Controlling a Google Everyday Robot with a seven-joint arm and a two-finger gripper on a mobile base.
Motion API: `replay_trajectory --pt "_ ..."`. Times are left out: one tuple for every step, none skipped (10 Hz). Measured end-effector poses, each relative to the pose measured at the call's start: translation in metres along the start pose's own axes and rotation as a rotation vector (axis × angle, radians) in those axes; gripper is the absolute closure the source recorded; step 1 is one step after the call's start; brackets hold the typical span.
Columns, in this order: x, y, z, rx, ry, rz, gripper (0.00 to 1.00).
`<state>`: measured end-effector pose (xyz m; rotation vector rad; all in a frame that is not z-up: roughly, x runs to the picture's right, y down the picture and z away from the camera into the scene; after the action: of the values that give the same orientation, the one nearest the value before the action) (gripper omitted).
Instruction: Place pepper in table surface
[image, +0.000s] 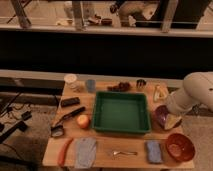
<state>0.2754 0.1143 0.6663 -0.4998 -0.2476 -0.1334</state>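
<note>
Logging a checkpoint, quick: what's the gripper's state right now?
Gripper: open; it is over the purple bowl at the table's right side, far from the pepper.

Your desk (125, 141) carries a green tray (121, 112) at its middle. Along the near edge you see, left to right, the pepper (64, 151), a grey cloth (86, 152), a fork (120, 152), a blue sponge (154, 151) and a red bowl (180, 146). An apple (83, 121) lies just left of the tray. The end effector (172, 115) hangs over a purple bowl (161, 115) at the right edge.
</note>
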Motion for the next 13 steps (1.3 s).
replay_trajectory --pt "-0.007 0.0 0.0 0.017 -0.014 -0.054 0.2" --pt "-0.012 0.001 0.001 0.034 -0.025 -0.102 0.2" --pt "-0.014 0.001 0.001 0.046 -0.034 -0.132 0.2" --pt "-0.017 0.001 0.002 0.056 -0.046 -0.162 0.2" --pt "-0.024 0.0 0.004 0.067 -0.07 -0.217 0.2" --pt "-0.027 0.001 0.005 0.075 -0.092 -0.26 0.2" --pt "-0.031 0.002 0.006 0.082 -0.124 -0.318 0.2" --pt "-0.035 0.002 0.007 0.089 -0.148 -0.366 0.2" --pt "-0.044 0.003 0.009 0.096 -0.179 -0.434 0.2" --pt "-0.049 0.006 0.009 0.096 -0.202 -0.484 0.2" --pt "-0.058 0.009 0.01 0.101 -0.235 -0.562 0.2" --pt "-0.068 0.013 0.01 0.111 -0.263 -0.638 0.2" --pt "-0.075 0.015 0.009 0.112 -0.286 -0.677 0.2"
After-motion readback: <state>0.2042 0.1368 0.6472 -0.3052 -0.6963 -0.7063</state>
